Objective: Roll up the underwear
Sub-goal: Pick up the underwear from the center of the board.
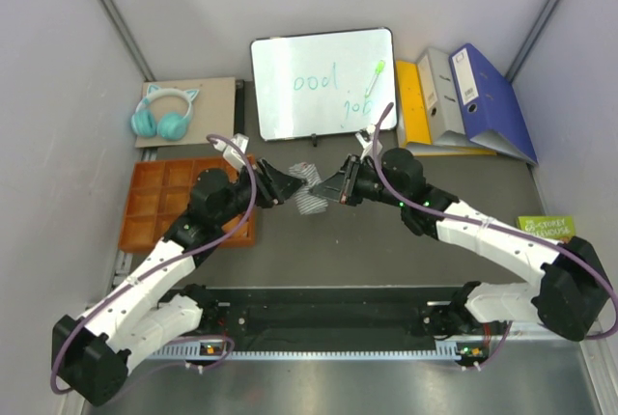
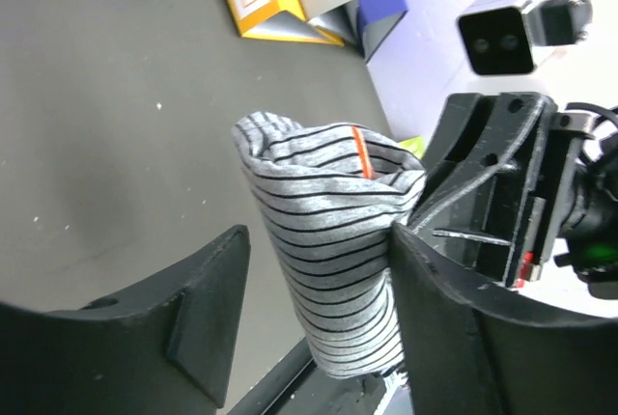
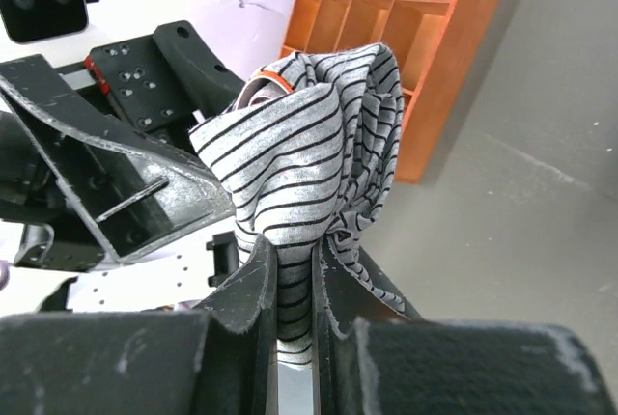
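Observation:
The grey-and-white striped boxer shorts (image 1: 311, 195) are bunched into a thick roll held up off the table between both grippers. My right gripper (image 1: 330, 188) is shut on the roll's lower end (image 3: 299, 154), with the cloth pinched between its jaws (image 3: 294, 246). My left gripper (image 1: 292, 185) is open around the roll (image 2: 328, 241). Its right finger (image 2: 435, 299) touches the cloth and its left finger (image 2: 208, 299) stands apart. A thin orange edge (image 2: 362, 150) shows at the roll's top. The rust-orange briefs do not show as a separate garment.
An orange plastic compartment tray (image 1: 154, 203) lies left, under the left arm. A whiteboard (image 1: 323, 82) stands at the back, with teal headphones (image 1: 162, 114) on a board to its left. Binders (image 1: 463, 96) lie back right and a green packet (image 1: 546, 227) at the right.

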### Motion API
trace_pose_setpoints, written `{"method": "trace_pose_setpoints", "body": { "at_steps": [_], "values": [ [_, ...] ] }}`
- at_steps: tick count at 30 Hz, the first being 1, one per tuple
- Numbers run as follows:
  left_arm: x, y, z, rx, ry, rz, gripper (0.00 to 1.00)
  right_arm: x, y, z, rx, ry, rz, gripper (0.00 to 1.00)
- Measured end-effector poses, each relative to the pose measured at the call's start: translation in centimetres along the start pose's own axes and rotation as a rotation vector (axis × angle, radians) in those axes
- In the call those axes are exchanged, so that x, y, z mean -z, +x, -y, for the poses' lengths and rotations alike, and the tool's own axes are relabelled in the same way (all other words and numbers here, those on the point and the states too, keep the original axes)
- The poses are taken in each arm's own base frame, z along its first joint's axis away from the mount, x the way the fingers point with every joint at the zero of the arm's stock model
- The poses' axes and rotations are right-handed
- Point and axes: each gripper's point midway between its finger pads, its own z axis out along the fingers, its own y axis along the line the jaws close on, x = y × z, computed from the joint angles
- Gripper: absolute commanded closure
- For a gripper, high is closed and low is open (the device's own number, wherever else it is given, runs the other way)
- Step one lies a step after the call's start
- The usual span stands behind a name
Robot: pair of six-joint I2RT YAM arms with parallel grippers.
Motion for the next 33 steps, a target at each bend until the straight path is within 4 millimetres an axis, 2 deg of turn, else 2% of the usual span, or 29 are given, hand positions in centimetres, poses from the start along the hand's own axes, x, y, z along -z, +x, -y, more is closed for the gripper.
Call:
{"method": "trace_pose_setpoints", "body": {
  "at_steps": [3,5,7,10,12,15,17,20,33],
  "values": [
    [0.1,-0.2,0.4,0.011,0.026,0.013,0.39,-0.1,0.0,-0.2,-0.016,-0.011,0.000,1.00],
    [0.0,-0.2,0.8,0.019,0.045,0.016,0.28,-0.1,-0.1,-0.4,-0.026,-0.018,0.004,1.00],
    [0.1,-0.1,1.0,0.027,0.061,0.013,0.24,-0.1,-0.2,-0.7,-0.029,-0.029,0.007,1.00],
    [0.2,0.9,0.9,0.043,0.089,-0.012,0.26,-0.2,-0.5,-1.1,-0.027,-0.046,0.018,1.00],
    [0.4,1.4,0.8,0.052,0.096,-0.023,0.30,-0.2,-0.5,-1.1,-0.030,-0.045,0.017,1.00],
    [0.5,1.4,1.1,0.058,0.112,-0.022,0.33,-0.2,-0.5,-1.1,-0.032,-0.045,0.017,1.00],
    [0.7,1.4,1.2,0.057,0.118,-0.018,0.40,-0.2,-0.5,-1.1,-0.032,-0.046,0.017,1.00],
    [0.9,1.5,1.3,0.063,0.124,-0.014,0.45,-0.2,-0.5,-1.1,-0.033,-0.045,0.016,1.00],
    [0.8,1.2,1.5,0.060,0.135,-0.002,0.41,-0.2,-0.3,-1.2,-0.026,-0.052,0.006,1.00]
  ]
}}
